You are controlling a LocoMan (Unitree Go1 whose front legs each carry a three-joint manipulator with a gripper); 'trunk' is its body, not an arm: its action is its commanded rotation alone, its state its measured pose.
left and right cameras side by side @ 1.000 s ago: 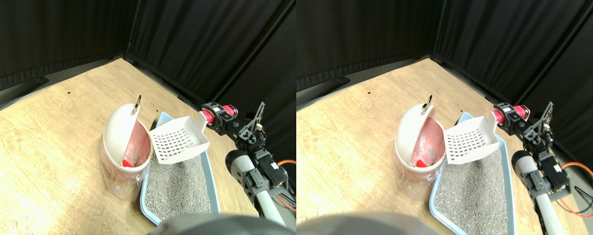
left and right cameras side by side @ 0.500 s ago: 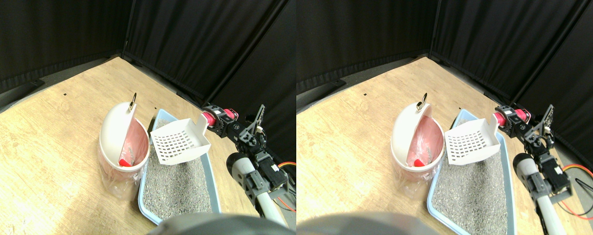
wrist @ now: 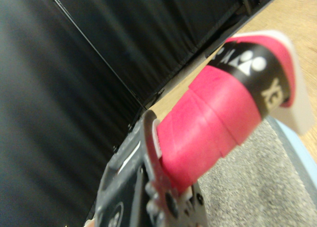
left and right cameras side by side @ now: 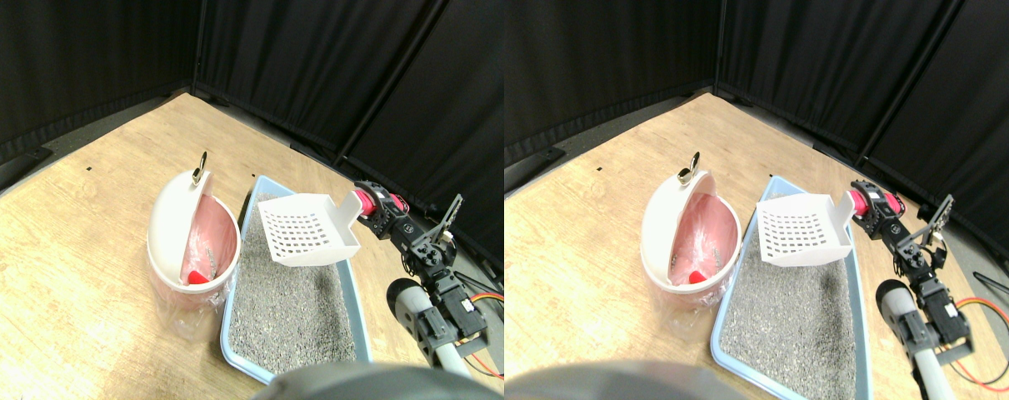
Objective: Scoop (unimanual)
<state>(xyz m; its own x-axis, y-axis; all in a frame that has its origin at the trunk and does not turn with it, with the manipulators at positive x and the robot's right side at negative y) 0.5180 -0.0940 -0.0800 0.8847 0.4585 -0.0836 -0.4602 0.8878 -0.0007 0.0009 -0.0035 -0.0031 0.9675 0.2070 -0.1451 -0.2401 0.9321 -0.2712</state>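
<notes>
A white slotted scoop [left and right cameras side by side: 308,237] hangs in the air above the far end of the blue litter tray [left and right cameras side by side: 356,310], a short gap to the right of the bin. Nothing shows inside the scoop. Its pink wrapped handle [left and right cameras side by side: 365,202] runs back into my right gripper [left and right cameras side by side: 383,215], which is shut on it. The wrist view shows the same handle [wrist: 213,123] coming out of the dark jaw frame [wrist: 148,187], with grey litter [wrist: 247,187] beyond it. The white bin [left and right cameras side by side: 171,225] stands left of the tray with its swing lid tipped open. It has a pink liner, and a red piece [left and right cameras side by side: 194,277] lies inside.
Grey litter [left and right cameras side by side: 287,308] fills the tray. A metal ring [left and right cameras side by side: 198,167] sticks up from the bin's lid. Black curtains close off the back and right side. An orange cable [left and right cameras side by side: 483,279] lies on the wooden floor by my arm.
The camera has shifted. The scoop has drawn away from the bin's rim toward the right and sits more level over the tray.
</notes>
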